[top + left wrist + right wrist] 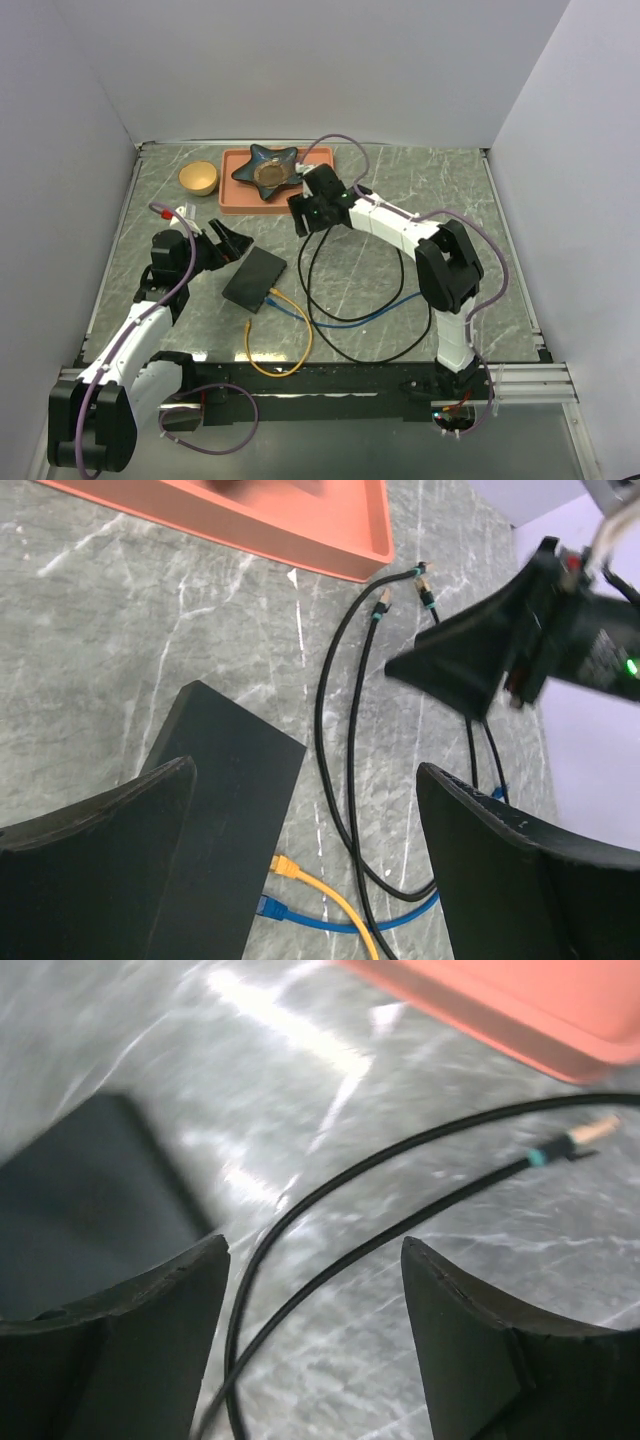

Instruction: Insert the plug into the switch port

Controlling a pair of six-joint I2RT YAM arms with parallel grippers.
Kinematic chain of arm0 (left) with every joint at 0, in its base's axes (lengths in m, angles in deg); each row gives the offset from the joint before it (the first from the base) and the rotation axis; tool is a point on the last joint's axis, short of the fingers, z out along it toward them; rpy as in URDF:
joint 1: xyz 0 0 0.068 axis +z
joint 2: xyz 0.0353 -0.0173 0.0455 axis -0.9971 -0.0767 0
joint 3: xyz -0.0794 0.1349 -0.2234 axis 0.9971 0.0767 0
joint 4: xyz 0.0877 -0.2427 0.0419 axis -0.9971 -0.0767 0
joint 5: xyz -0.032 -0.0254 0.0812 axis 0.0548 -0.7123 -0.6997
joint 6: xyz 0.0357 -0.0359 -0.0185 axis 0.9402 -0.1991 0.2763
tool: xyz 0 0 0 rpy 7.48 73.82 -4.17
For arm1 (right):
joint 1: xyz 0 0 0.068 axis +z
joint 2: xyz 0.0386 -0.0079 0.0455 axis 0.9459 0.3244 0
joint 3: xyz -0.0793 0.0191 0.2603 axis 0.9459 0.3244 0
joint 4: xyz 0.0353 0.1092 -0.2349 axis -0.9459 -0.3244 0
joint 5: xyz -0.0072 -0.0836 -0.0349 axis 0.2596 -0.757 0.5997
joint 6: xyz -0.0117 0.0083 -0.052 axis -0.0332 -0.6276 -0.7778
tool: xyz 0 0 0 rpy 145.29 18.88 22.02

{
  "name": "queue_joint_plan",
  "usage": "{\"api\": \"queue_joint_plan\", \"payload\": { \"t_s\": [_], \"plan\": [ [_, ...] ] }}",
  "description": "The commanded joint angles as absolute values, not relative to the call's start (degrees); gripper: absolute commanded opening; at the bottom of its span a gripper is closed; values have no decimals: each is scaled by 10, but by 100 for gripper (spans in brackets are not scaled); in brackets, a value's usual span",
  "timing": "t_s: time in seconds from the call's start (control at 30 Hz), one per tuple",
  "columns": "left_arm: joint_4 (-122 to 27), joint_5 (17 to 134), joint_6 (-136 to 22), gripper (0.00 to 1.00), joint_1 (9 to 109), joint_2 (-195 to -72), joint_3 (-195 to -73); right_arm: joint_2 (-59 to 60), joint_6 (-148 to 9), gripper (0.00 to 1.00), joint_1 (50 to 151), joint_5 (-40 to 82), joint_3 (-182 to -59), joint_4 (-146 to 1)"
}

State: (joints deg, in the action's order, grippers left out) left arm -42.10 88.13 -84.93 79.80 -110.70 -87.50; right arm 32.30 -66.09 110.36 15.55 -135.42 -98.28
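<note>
Switch (254, 278) — flat black box lying on the grey marbled table (420, 180), left of centre, with a yellow cable (288, 866) and a blue cable (272, 910) plugged into its right side. The left gripper (228, 243) stands spread wide at its far-left corner, holding nothing. Right gripper (312, 212) — jaws well apart and empty, hovering by the near right corner of the orange tray (235, 200) above a black cable (330, 1210), whose plug (572, 1138), with a teal collar, lies loose on the table close to the tray, apart from the switch.
</note>
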Motion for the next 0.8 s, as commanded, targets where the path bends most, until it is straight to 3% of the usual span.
{"api": "queue_joint_plan", "payload": {
  "t_s": [0.0,0.2,0.43,0.63,0.73,0.77],
  "plan": [
    [-433,868,-829,99,799,-1103,-893,357,-565,78,1058,123,-1387,-1020],
    [-423,872,-828,99,800,-1111,-893,385,-524,69,1043,57,-1375,-1035],
    [-418,878,-825,99,800,-1120,-892,411,-500,68,1030,78,-1364,-996],
    [-421,876,-823,99,800,-1110,-890,479,-491,66,1026,50,-1452,-1057],
    [-423,877,-824,99,800,-1105,-893,486,-488,62,1027,51,-1470,-1072],
    [-418,878,-824,99,800,-1103,-889,488,-492,53,1026,52,-1481,-1079]
  ]
}}
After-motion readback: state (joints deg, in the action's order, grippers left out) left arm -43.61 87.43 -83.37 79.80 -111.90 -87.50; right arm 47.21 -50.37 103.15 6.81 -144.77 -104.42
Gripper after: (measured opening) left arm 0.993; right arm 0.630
